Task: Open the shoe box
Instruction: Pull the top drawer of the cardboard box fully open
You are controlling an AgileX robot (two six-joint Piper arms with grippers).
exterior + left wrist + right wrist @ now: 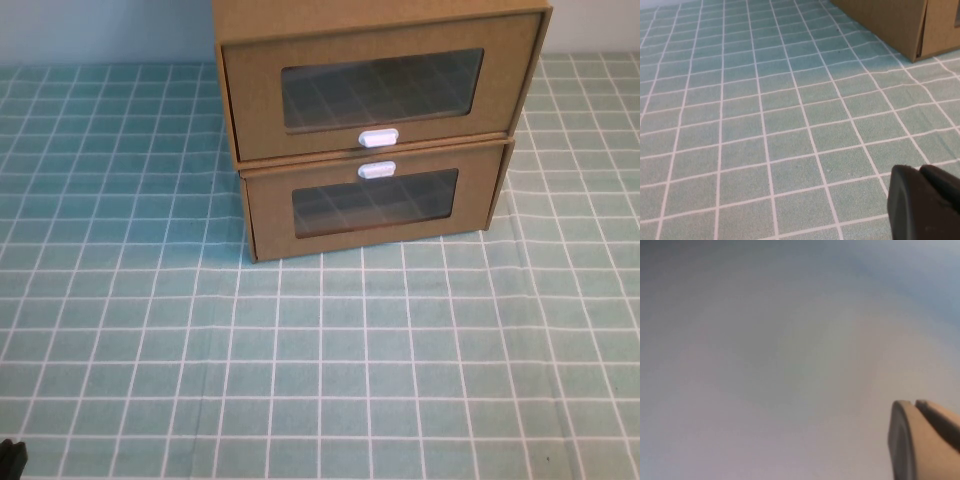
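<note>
Since neither arm was anywhere close to the boxes at this point, you were right at the start of the job. The 2 shoe boxes sat stacked at the far middle of the checked tablecloth, upper box on lower box, both fronts facing the near side.

The upper handle and lower handle were small white tabs, 1 just above the other.

Your left gripper hung over the cloth at the near left, well apart from the stack, fingers pressed together on nothing. Your right gripper was out of the high view, also closed and empty, and its camera saw only blur.

My take: you needed to spread the claw first, come in level, pinch only 1 tab and pull straight toward the near edge. Those tabs were close enough that you could've snagged both. I'd guess light cardboard like that slides, so bracing the stack with the other arm wouldn't have hurt.
</note>
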